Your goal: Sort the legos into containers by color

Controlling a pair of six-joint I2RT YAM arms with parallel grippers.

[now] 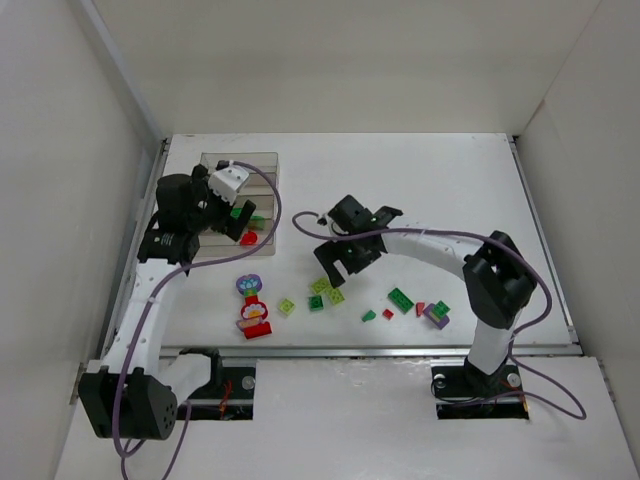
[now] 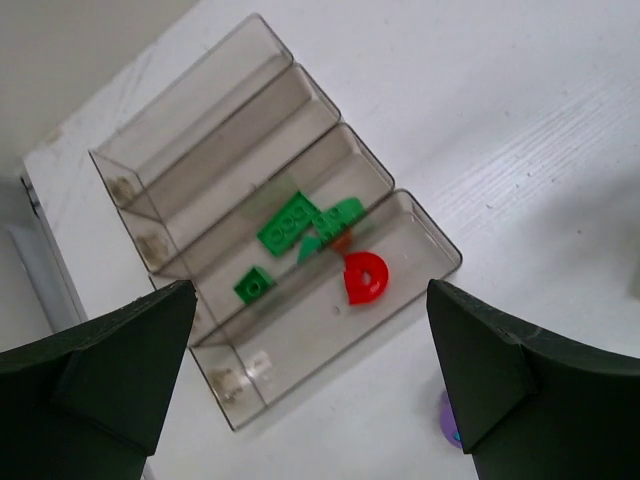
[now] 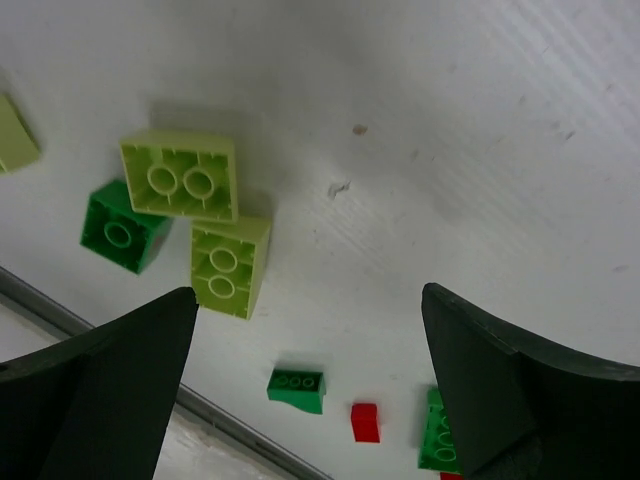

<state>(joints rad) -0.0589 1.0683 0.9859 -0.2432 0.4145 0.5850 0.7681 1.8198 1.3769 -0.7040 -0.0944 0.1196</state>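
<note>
Legos [image 1: 336, 295]: tiny stiff plastic bricks, light, slick; pinch across flat sides. Most loose on white table [image 1: 450, 200]; several inside clear brownish divided tray [image 2: 200, 130]. Left gripper [image 2: 310, 290], right gripper [image 3: 308, 292]: fingers apart, empty.

lime bricks [image 3: 180, 178], green brick [image 3: 122, 238], brownish tray [image 2: 228, 92]

Tray [image 2: 210, 130], centre-left of left wrist view: clear brownish-tint plastic, glossy, smooth walls w/ reflections. Red curved piece [image 2: 365, 277] in it: shiny plastic. Lime bricks [image 3: 180, 176] & dk green brick [image 3: 122, 238], left of right wrist view: smooth moulded plastic, slight sheen. Table [image 3: 480, 130]: white, matt, fine scratches & specks. Left gripper [image 2: 310, 287] & right gripper [image 3: 308, 292]: fingers dk, matt plastic. Rail [image 3: 60, 308], lower left: dull grey metal. Cable [image 1: 278, 205]: smooth purplish sheath.
</note>
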